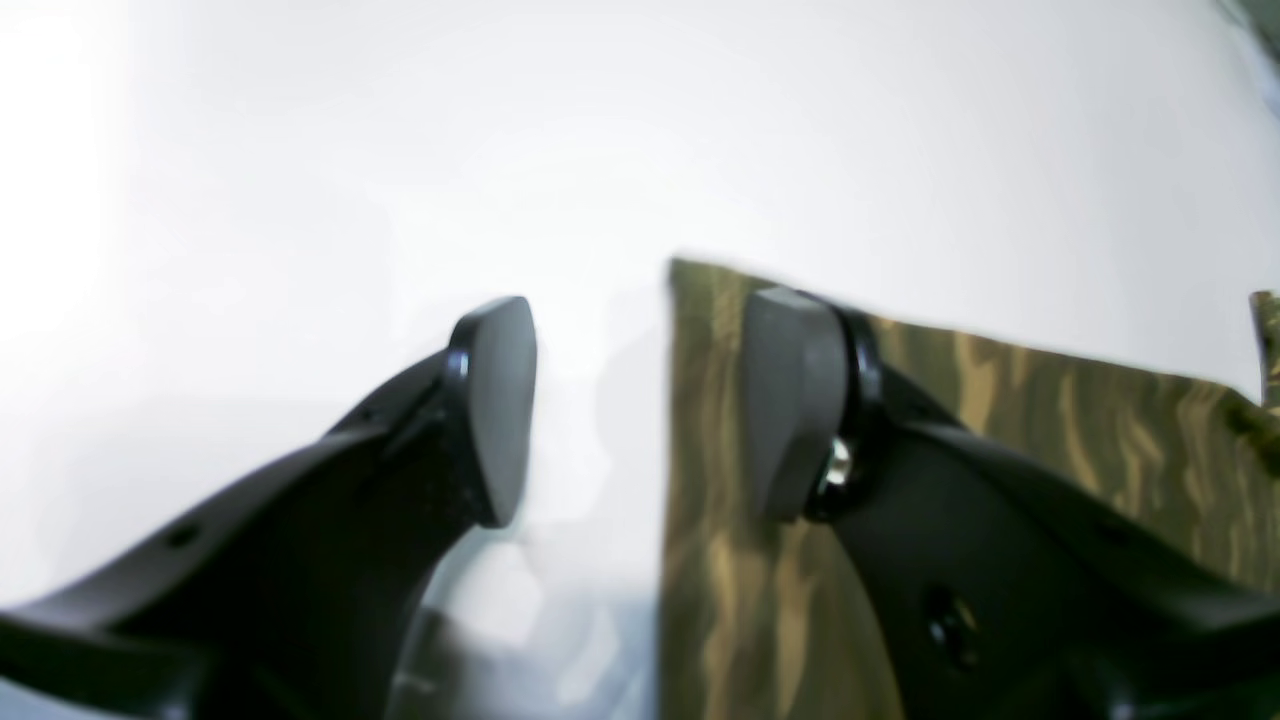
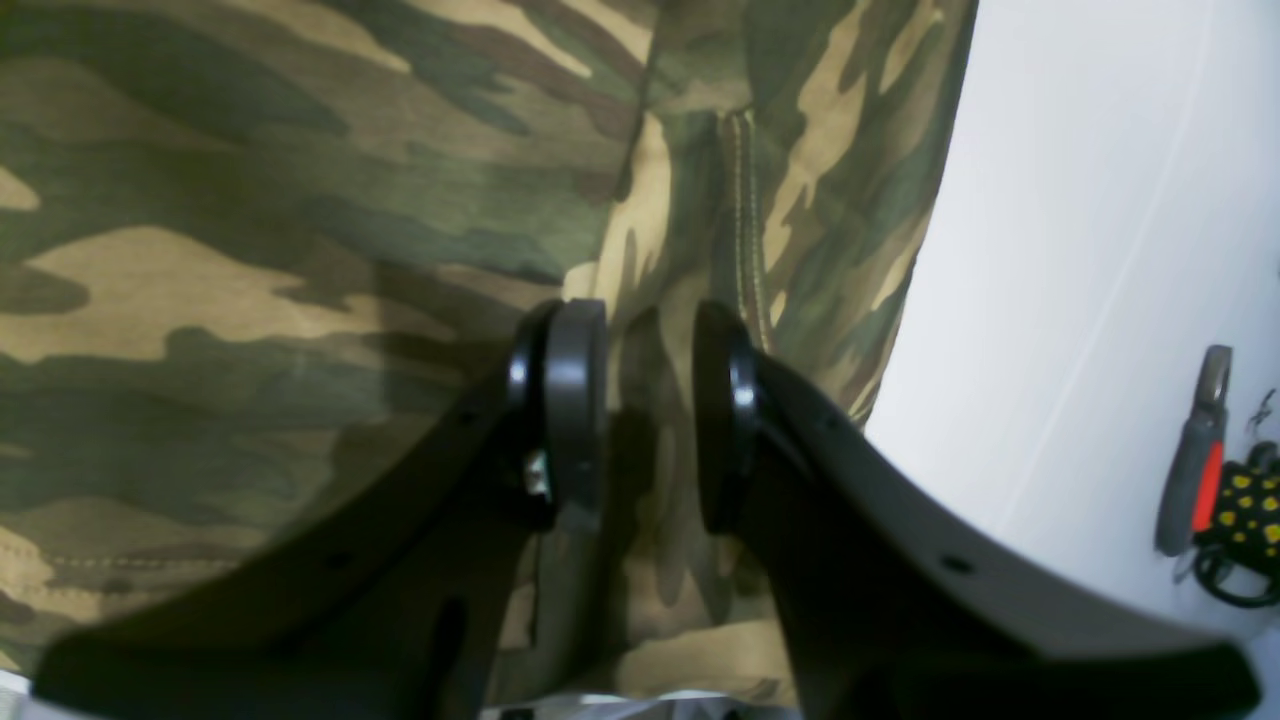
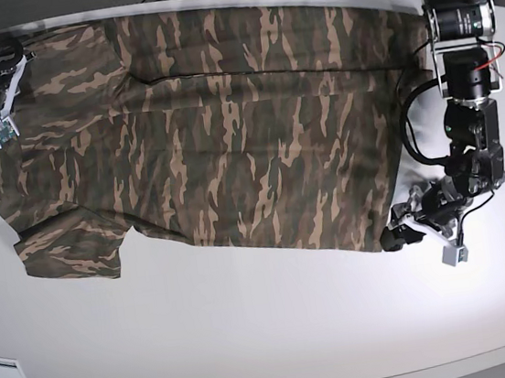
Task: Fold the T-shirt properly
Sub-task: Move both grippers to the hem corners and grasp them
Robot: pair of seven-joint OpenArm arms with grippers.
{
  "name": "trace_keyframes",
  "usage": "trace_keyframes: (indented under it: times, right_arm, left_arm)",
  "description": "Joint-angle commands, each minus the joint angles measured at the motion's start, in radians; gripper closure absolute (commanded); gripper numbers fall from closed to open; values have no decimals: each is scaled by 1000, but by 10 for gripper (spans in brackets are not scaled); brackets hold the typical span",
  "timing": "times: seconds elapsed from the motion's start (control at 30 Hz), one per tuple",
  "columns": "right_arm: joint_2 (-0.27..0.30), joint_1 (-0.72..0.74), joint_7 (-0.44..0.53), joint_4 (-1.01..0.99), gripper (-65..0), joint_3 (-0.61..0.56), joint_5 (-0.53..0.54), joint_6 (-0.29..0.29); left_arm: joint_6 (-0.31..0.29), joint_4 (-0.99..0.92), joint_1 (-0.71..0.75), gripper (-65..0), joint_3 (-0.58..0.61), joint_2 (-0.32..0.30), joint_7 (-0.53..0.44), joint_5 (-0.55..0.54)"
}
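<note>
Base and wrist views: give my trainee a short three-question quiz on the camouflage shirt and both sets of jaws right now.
1. True or false: the left gripper has its jaws open, with no cloth between them.
2. The camouflage-print cloth T-shirt lies on: A) white table; B) wooden floor; C) metal rack.
3. Over which shirt edge does the left gripper hover in the base view: its right or left?

Key: 1 true. 2 A. 3 right.
</note>
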Motion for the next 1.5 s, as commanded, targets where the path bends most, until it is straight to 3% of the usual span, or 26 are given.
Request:
trace_keyframes:
  times: [0.0,0.23,0.4,0.5,0.6,0.87,1.03,1.23,1.33,1.47]
  right_arm:
    - [16,0,11,16,-181,10,-10,-8]
    - [16,3,13,16,-181,10,-11,-8]
    - [16,4,31,16,-181,10,-11,-8]
    - [16,40,30,16,-181,10,-12,-8]
    - [16,118,32,16,-181,10,-14,-24]
    - [16,439,113,-62,-320,10,-16,-73]
    - [16,705,127,-332,-319,10,179,60]
    - [16,960,65,-818,-319,10,389,294]
    - [16,1055,2,-1029,-319,10,492,396]
    - [15,1109,-31,-1197,-319,10,626,475]
  left_arm:
    - [-3,-24,-37,-342,6,2,0,2]
    - [-51,-115,-55,-342,23,76,154,-51]
    - [-68,-114,-55,-340,23,84,241,-119]
    - [-24,-114,-56,-227,23,79,241,-118]
    - [8,-114,-55,0,23,76,241,-109]
    - [6,-114,-55,0,23,64,261,-22]
    - [6,-114,-55,0,23,62,299,7]
    - [6,-114,-55,0,23,37,311,6]
    - [5,-114,-55,0,23,23,328,4]
    - [1,-114,-55,0,23,5,331,3]
